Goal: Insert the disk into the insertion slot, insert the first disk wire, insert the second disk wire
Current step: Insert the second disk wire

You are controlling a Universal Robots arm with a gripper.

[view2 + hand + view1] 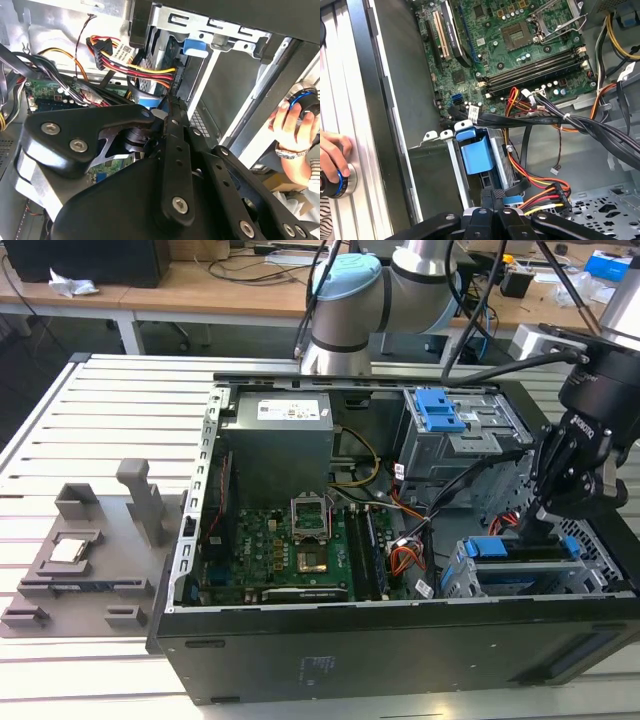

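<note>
An open computer case [330,640] lies on a slatted table [100,410], with its motherboard [290,550] exposed. The gripper [545,515] reaches down into the case at the corner farthest from the motherboard, directly over the insertion slot [470,575], a low silver perforated cage. The disk [515,560], framed by its blue carrier, sits inside this slot, with its blue tab [477,152] facing the motherboard in the first wrist view. The fingers [492,197] appear drawn together at the disk's edge, beside a bundle of red, yellow and black wires [540,187]; whether they clench anything cannot be told. Beyond the slot stands a taller grey cage [460,435] with a blue latch. A person's hand [295,112] rests on a round knob outside the case wall
</note>
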